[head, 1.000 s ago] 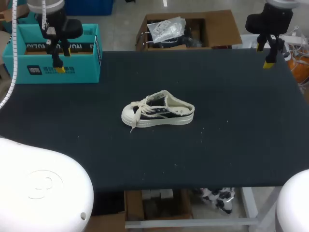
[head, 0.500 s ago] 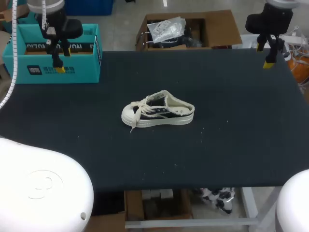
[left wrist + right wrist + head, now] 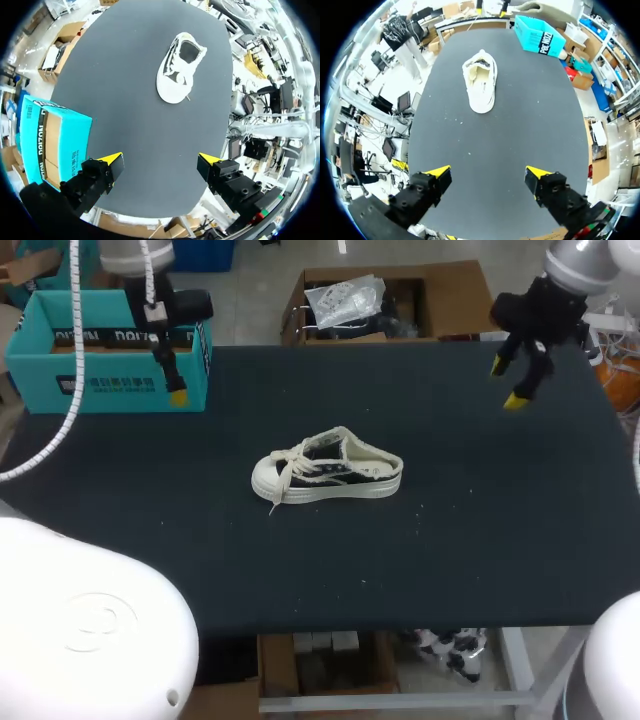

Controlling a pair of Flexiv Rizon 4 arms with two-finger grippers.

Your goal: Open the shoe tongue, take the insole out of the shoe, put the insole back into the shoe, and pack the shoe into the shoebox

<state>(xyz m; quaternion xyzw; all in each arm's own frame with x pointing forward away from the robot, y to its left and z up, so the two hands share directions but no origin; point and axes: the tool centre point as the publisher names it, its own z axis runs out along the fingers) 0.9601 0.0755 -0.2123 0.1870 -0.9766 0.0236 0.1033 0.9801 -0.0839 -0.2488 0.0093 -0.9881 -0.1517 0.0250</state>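
Note:
A cream and black canvas shoe (image 3: 327, 472) lies on its sole in the middle of the black table (image 3: 480, 540), toe toward my left, laces loose. It also shows far ahead of each wrist's fingers, as the shoe (image 3: 179, 67) and the shoe (image 3: 480, 85). The teal shoebox (image 3: 105, 365) stands open at the back left corner, seen too as the shoebox (image 3: 52, 137) and shoebox (image 3: 540, 36). My left gripper (image 3: 172, 378) hangs open by the box's right end, high above the table. My right gripper (image 3: 507, 383) hangs open over the back right, empty. Left gripper (image 3: 160, 159) and right gripper (image 3: 488, 172) hold nothing.
Small white specks lie scattered on the table right of the shoe (image 3: 420, 508). A broad bare stretch of tabletop surrounds the shoe on every side.
Both arms have swung in over the table: the left gripper moved right along the shoebox front, the right gripper moved left and forward. The shoe has not moved.

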